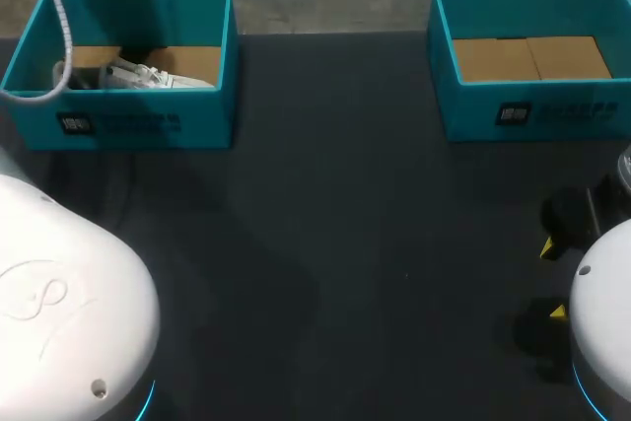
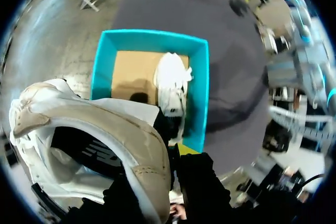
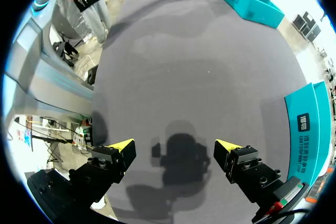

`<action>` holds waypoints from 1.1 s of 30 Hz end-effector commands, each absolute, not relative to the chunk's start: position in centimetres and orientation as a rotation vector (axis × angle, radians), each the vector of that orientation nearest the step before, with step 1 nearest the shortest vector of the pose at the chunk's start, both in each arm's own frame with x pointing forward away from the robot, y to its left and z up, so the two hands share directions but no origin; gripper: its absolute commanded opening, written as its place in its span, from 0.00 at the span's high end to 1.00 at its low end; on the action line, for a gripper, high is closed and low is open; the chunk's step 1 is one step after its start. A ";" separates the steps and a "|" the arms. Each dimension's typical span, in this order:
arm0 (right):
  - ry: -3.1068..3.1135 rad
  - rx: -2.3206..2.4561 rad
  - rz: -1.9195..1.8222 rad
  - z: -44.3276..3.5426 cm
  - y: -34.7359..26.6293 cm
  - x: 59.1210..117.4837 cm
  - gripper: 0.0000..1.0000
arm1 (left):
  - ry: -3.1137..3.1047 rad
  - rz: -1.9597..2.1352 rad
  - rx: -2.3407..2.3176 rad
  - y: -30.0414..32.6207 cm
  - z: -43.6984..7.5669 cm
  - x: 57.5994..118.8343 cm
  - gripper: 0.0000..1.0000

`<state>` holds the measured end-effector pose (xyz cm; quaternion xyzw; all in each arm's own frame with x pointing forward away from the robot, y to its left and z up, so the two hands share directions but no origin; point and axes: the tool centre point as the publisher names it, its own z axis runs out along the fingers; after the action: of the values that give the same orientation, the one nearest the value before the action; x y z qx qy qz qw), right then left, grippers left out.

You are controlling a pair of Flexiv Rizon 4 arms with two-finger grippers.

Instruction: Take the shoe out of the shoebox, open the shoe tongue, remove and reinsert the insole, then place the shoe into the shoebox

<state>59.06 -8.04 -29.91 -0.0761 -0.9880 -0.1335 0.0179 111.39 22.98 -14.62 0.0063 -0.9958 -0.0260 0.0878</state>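
One yellow tip hidden, the left gripper [image 2: 157, 169] clamps a white shoe [image 2: 79, 124] above the shoebox [image 2: 202, 93], where another shoe [image 2: 170, 85] lies; the right gripper [image 3: 176, 148] hangs open over the bench [image 3: 199, 66].

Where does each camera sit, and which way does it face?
Head view: high behind the robot, looking down on the table; left arm and right arm at the corners.
Left wrist view: above the left box, looking down; left end effector shut on a white shoe.
Right wrist view: facing the table; right end effector open.
Head and left wrist views share the boxed shoe.
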 end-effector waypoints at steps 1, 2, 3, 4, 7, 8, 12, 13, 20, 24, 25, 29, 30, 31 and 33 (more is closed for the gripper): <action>-3.072 -0.237 -0.412 -30.0 -8.1 58.9 0.00 | -2.982 -0.168 -0.376 24.1 -14.9 111.5 1.00; -3.072 -0.237 -0.412 -30.0 -8.1 58.9 0.00 | -2.989 -0.172 -0.454 24.4 -15.0 111.5 1.00; -3.072 -0.237 -0.412 -30.0 -8.1 58.9 0.00 | -2.986 -0.182 -0.464 24.8 -15.0 111.7 1.00; -3.072 -0.237 -0.412 -30.0 -8.1 58.9 0.00 | -2.984 -0.186 -0.524 25.0 -14.9 111.8 1.00; -3.072 -0.237 -0.412 -30.0 -8.1 58.9 0.00 | -2.965 -0.163 -0.677 25.8 -14.8 112.1 1.00; -3.072 -0.237 -0.412 -30.0 -8.1 58.9 0.00 | -2.963 -0.166 -0.714 25.9 -14.8 112.1 1.00; -3.072 -0.237 -0.412 -30.0 -8.1 58.9 0.00 | -2.896 -0.177 -0.959 26.5 -14.8 112.1 1.00; -3.072 -0.237 -0.412 -30.0 -8.1 58.9 0.00 | -2.880 -0.181 -1.019 26.6 -14.8 112.0 1.00; -3.072 -0.237 -0.412 -30.0 -8.1 58.9 0.00 | -2.813 -0.172 -1.121 27.0 -14.7 112.0 1.00; -3.072 -0.237 -0.412 -30.0 -8.1 58.9 0.00 | -2.813 -0.172 -1.121 27.0 -14.7 112.0 1.00; -3.072 -0.237 -0.412 -30.0 -8.1 58.9 0.00 | -2.813 -0.172 -1.121 27.0 -14.7 112.0 1.00; -3.072 -0.237 -0.412 -30.0 -8.1 58.9 0.00 | -2.813 -0.172 -1.121 27.0 -14.7 112.0 1.00; -3.072 -0.237 -0.412 -30.0 -8.1 58.9 0.00 | -2.813 -0.172 -1.121 27.0 -14.7 112.0 1.00; -3.072 -0.237 -0.412 -30.0 -8.1 58.9 0.00 | -2.813 -0.172 -1.121 27.0 -14.7 112.0 1.00; -3.072 -0.237 -0.412 -30.0 -8.1 58.9 0.00 | -2.834 -0.256 -1.237 27.1 -14.9 112.5 1.00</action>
<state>59.06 -8.04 -29.91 -0.0761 -0.9880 -0.1335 0.0179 112.82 27.17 -14.68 -0.3709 -0.9253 -0.0628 0.0489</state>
